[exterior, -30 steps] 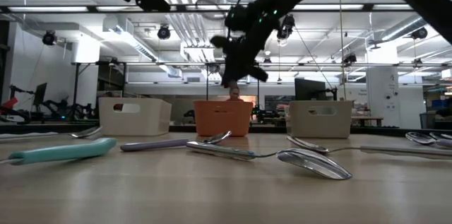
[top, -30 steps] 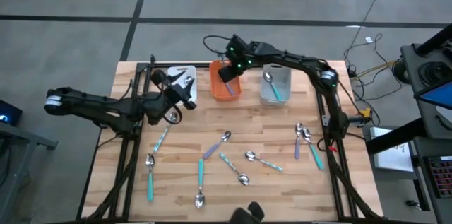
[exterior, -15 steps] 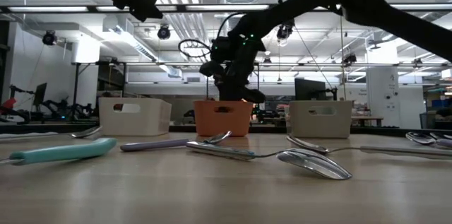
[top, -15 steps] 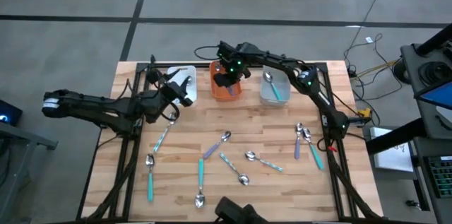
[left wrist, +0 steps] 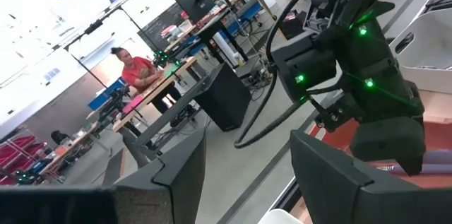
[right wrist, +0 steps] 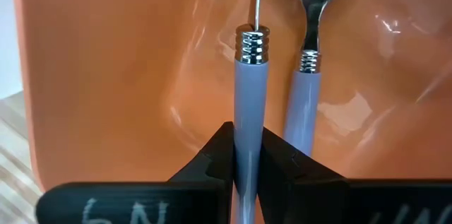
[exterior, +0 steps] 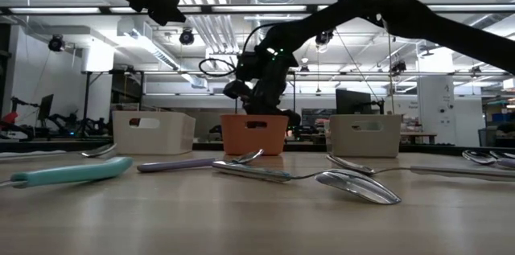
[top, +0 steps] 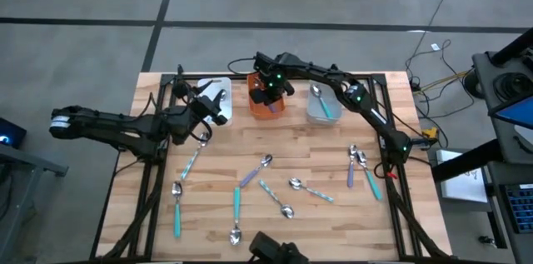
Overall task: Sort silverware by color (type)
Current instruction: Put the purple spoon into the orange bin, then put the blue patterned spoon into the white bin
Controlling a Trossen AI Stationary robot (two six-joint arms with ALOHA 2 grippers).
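The right gripper is pinching the lavender handle of a spoon between its two dark fingers, inside the orange bin. Only the right wrist view is showing this grip, along with a second lavender spoon lying just beside the held one on the bin's floor. From above, the right gripper is reaching down into the orange bin.

The left gripper is standing wide with nothing between its fingers, near the white bin. The high view alone is showing the grey bin holding a teal spoon, and more spoons are lying scattered across the table.
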